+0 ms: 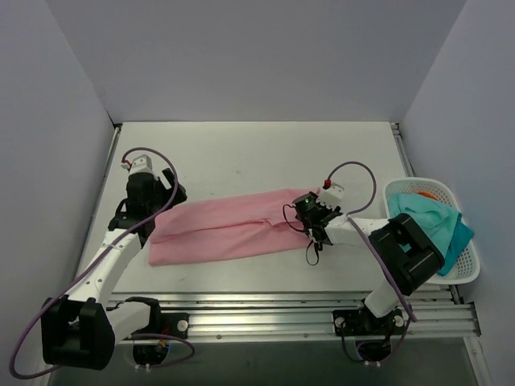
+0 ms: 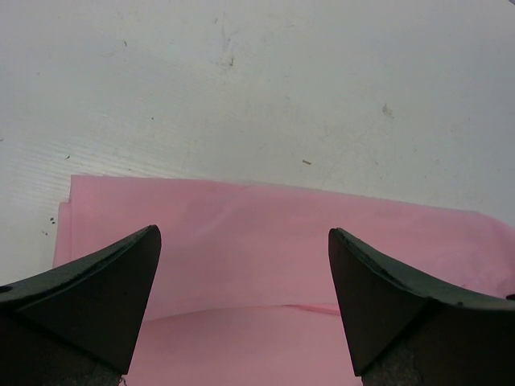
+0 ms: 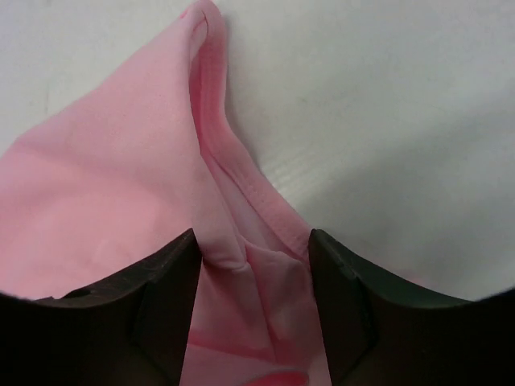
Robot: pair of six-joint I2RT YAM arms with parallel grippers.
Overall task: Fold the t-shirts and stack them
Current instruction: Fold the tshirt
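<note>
Straddling the right hem of the pink t-shirt half-narrowed, grip uncertain, the right gripper should be catching every layer; the left gripper is hovering open, empty.

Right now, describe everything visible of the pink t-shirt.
The pink t-shirt is plain, soft, unprinted cloth, folded lengthwise into a long band with a layered edge along it. It lies flat on the white table, slightly slanted, with its right end farther back. A stitched hem at that end is bunched between the fingers of the right end effector. Whether they grip it is unclear. The open left end effector is over its left end.
</note>
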